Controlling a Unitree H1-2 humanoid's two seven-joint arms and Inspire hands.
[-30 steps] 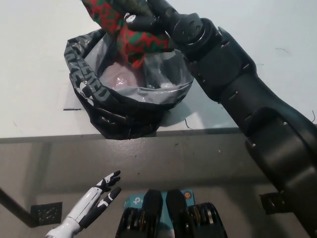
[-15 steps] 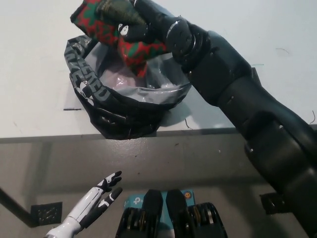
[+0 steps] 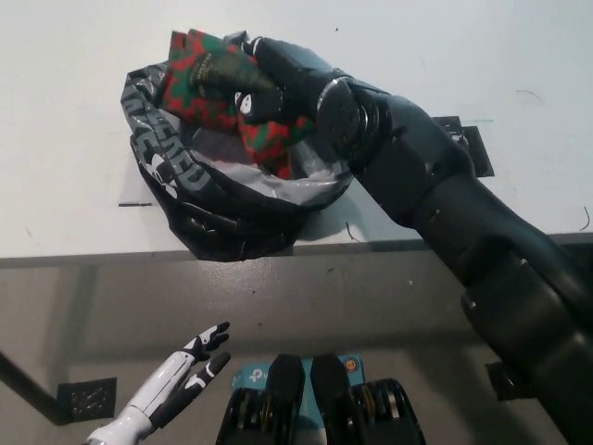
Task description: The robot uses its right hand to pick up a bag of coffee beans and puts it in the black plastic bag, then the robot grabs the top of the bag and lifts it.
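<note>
Head view, nearest you: the white left hand (image 3: 176, 383) rests low at the lower left, below the edge of the white surface (image 3: 65, 139), its fingers (image 3: 208, 336) spread apart and holding nothing. Farther up, you see the black plastic bag (image 3: 199, 209) with white lettering standing open near the surface's front edge, its grey lining showing. At its far rim, the black right hand (image 3: 278, 79) has its fingers closed around the red-and-green patterned bag of coffee beans (image 3: 199, 88), which sits tilted in the bag's mouth, partly below the rim.
</note>
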